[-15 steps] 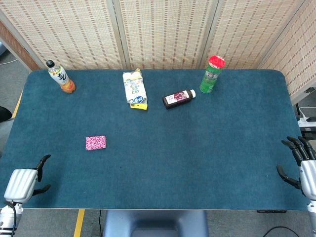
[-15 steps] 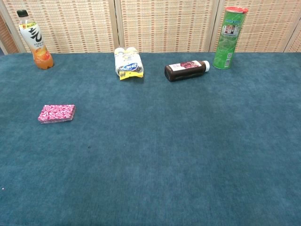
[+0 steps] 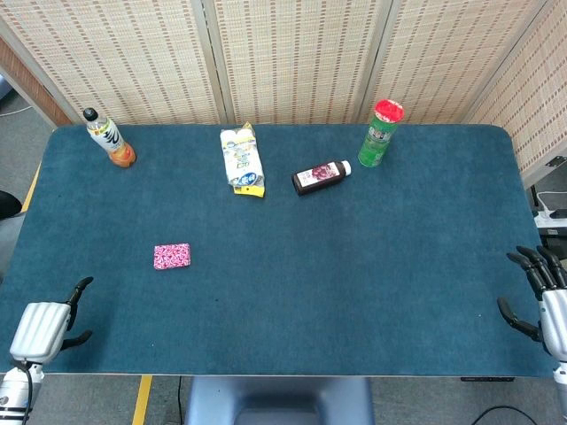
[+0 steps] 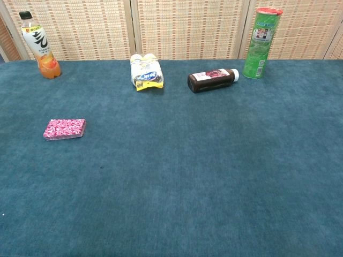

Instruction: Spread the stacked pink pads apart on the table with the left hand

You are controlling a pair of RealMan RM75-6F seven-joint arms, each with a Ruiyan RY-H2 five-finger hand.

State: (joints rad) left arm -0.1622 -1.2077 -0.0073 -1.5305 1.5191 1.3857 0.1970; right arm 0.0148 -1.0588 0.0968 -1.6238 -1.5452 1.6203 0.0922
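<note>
Still stacked: pink pads [image 3: 171,256]; left hand [image 3: 40,328] empty, well apart.

1. Left hand [image 3: 40,326]: seen in the head view at the near left corner of the table [image 3: 292,292]. Silver back faces up; dark fingers [image 3: 78,288] are spread and slightly curled, holding nothing.
2. Right hand [image 3: 542,299]: seen at the near right edge of the table. Dark fingers [image 3: 529,266] are parted, thumb apart, holding nothing.
3. Chest view: neither hand appears.
4. Arms: largely outside the frame; pose not determinable.
</note>
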